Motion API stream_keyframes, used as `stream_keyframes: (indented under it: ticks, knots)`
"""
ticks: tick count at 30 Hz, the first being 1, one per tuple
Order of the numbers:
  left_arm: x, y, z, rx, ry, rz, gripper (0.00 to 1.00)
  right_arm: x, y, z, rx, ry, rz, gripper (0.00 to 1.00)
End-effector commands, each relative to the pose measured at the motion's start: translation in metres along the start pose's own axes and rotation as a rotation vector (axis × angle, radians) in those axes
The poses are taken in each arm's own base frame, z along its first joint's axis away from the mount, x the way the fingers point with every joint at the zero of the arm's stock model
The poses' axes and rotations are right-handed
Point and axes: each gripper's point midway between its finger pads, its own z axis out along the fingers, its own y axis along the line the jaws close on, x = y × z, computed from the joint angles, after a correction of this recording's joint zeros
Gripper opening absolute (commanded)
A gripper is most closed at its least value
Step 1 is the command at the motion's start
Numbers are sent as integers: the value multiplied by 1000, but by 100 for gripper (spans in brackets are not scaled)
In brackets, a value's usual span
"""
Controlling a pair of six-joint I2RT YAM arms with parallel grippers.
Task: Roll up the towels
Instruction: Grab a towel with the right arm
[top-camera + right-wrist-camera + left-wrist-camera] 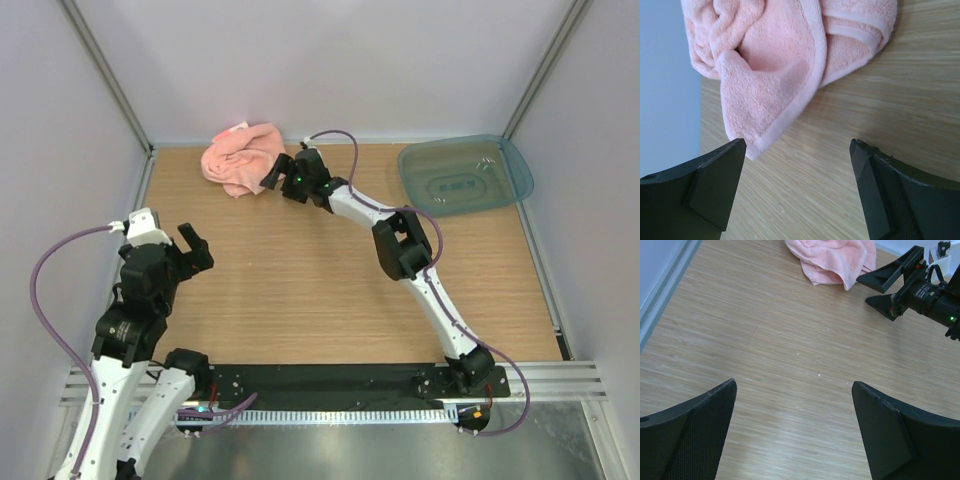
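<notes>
Both open: left tool point(195, 248), right tool point(275, 172) near bunched towel point(238, 158), upper left. Risk: pinching hem only, dragging bunch.

The table point(300, 290) is pale honey wood with a fine straight grain; at eleven o'clock on it lies a plain salmon-pink towel point(240, 158), its hem a smoother band of the same pink, and at two o'clock a translucent teal tray point(500, 190). The left arm point(110, 400) and right arm point(440, 310) are white with black joints, the left gripper point(196, 248) and right gripper point(275, 172) matt black, with a small green light point(297, 181) on the right wrist and purple cables point(45, 300). The walls point(330, 60) are pale lilac-grey, and at six o'clock a black base plate point(330, 378) lies against a silver rail point(560, 375).
</notes>
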Motion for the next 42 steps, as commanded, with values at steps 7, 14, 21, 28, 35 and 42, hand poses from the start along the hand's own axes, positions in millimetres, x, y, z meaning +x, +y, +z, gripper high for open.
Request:
stream_keyframes:
  ticks: [7, 14, 21, 28, 35, 42]
  knots:
    - [-11, -4, 2, 12, -37, -2, 97, -1, 26, 27, -172, -34, 170, 90]
    - [-10, -5, 3, 8, -28, 1, 96, -3, 22, 38, -187, -61, 203, 72]
    - [-10, -4, 3, 5, -27, 1, 95, -5, 33, 44, -241, -81, 237, 47]
    - [-11, -4, 3, 4, -30, -1, 94, -13, 54, 33, -272, -93, 215, 4]
    - [-10, -3, 3, 2, -27, 0, 93, -47, 111, -18, -358, -119, 126, 1]
    - [-11, -2, 3, -4, -30, 0, 93, -104, 212, -131, -499, -177, -50, 1]
